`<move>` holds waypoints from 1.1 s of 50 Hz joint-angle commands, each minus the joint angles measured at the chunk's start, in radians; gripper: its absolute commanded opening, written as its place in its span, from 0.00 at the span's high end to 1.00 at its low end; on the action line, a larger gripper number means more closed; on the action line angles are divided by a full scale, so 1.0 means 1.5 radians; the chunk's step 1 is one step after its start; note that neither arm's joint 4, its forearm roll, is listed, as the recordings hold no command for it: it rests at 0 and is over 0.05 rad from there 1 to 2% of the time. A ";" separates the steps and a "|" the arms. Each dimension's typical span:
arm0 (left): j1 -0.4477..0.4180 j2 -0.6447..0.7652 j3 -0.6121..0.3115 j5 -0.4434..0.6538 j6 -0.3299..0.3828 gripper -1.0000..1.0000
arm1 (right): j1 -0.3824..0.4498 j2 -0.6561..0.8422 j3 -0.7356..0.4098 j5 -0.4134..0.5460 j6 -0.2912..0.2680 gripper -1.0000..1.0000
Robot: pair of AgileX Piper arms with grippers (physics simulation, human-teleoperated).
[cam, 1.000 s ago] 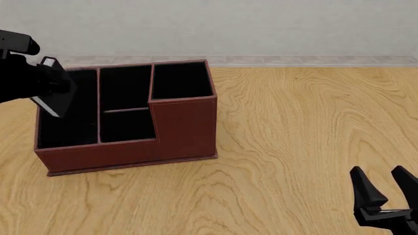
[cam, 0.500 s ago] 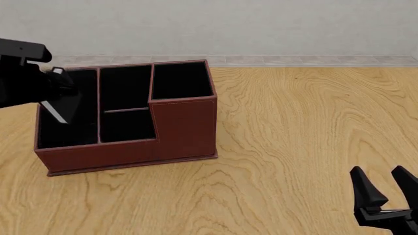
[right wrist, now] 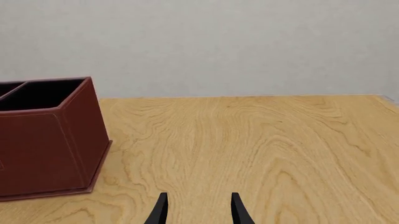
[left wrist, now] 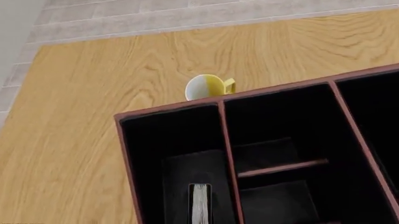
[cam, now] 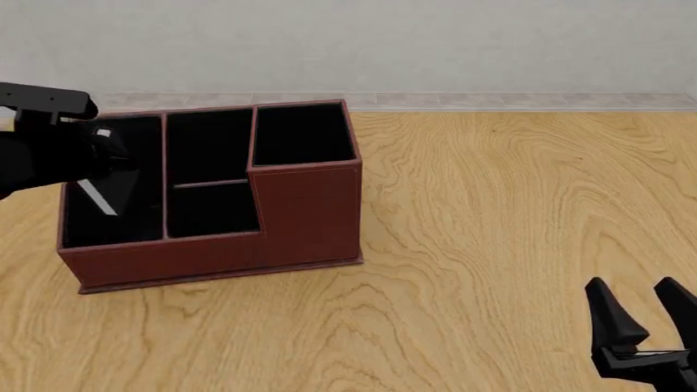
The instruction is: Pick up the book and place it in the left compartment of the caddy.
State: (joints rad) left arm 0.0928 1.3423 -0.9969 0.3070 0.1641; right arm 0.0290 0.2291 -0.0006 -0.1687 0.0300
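The left gripper (cam: pixel 96 167) has sunk lower over the caddy (cam: pixel 218 245); its jaws hold the book. The book (left wrist: pixel 200 203), black with a white page edge, hangs from the left gripper above the left compartment (left wrist: pixel 177 140). Open table (cam: pixel 490 204) stretches toward the right gripper (cam: pixel 645 314), fingers apart

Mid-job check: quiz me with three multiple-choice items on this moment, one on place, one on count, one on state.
1. Where is the book?
A. on the table
B. above the left compartment
C. in the tall square section

2. How many compartments has the caddy?
A. two
B. four
C. six

3. How does the right pincer stand?
A. open and empty
B. shut on the book
C. shut on a mug

Key: 1 B, the left gripper still holds it above that section; 2 B, the front view shows four sections; 3 A, its fingers stand apart with nothing between.
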 commanded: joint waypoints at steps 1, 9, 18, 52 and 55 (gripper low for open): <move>0.001 0.015 0.003 -0.020 0.003 1.00 | 0.000 -0.003 0.000 0.003 0.001 0.00; -0.002 0.029 0.008 -0.034 0.003 1.00 | -0.001 -0.004 0.000 0.003 0.002 0.00; -0.005 0.062 0.003 -0.041 0.009 1.00 | -0.002 -0.004 0.000 0.001 0.004 0.00; 0.006 0.106 -0.006 -0.056 0.015 1.00 | -0.004 -0.010 0.000 0.007 0.006 0.00; 0.004 0.107 -0.003 -0.056 0.015 1.00 | -0.003 -0.009 0.000 0.007 0.005 0.00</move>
State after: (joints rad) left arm 0.0989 1.4971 -0.9938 0.2273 0.1790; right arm 0.0238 0.2145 -0.0003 -0.1590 0.0395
